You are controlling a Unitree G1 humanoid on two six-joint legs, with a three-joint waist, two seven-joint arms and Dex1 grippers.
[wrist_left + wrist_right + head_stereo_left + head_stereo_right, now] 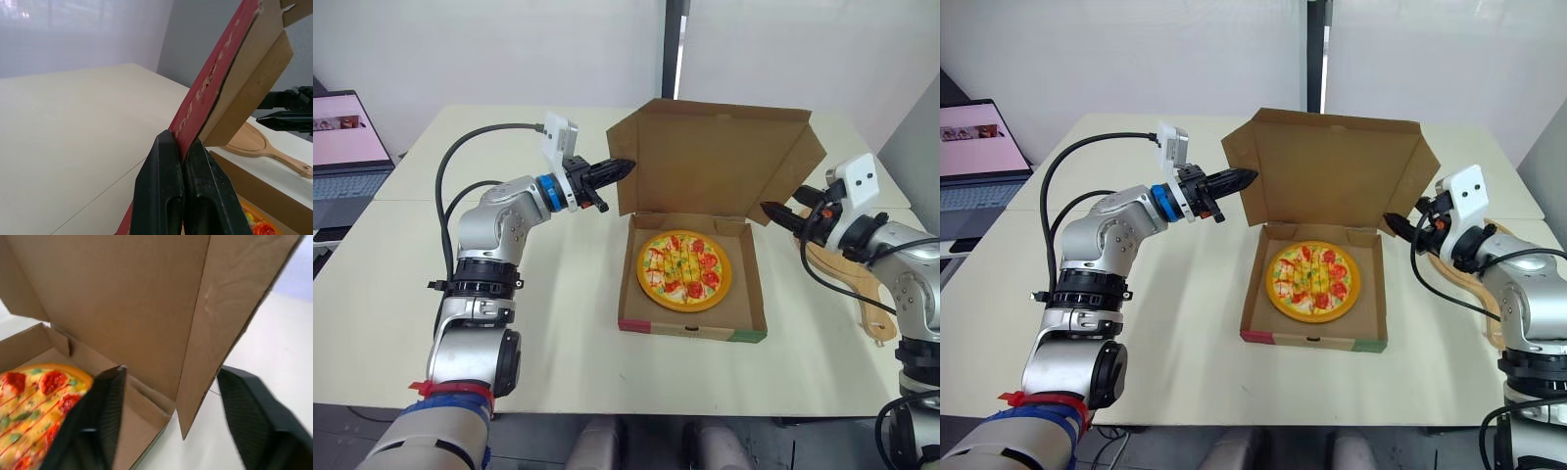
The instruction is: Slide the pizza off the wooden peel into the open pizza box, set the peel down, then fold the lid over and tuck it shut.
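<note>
I've got the pizza [684, 270] lying flat inside the pizza box [690, 331]: a round, glossy disc with red slices and green bits on yellow, on plain brown corrugated card. The lid [705, 157] stands upright at the box's back edge, with its side flaps splayed out. My left gripper [625, 168] is at the box's left rear corner, with its ribbed black fingers [161, 186] clenched on the lid's edge. That outer face is printed red with pale lettering that I can't read. My right gripper [1393, 221] is at the box's right rear corner, fingers spread apart, and the lid's right flap hangs between them, unpinched. The box's front wall has a red patch and a green one. The wooden peel [252, 143], smooth and paddle-shaped, lies flat on the cream table [568, 294] just right of the box
</note>
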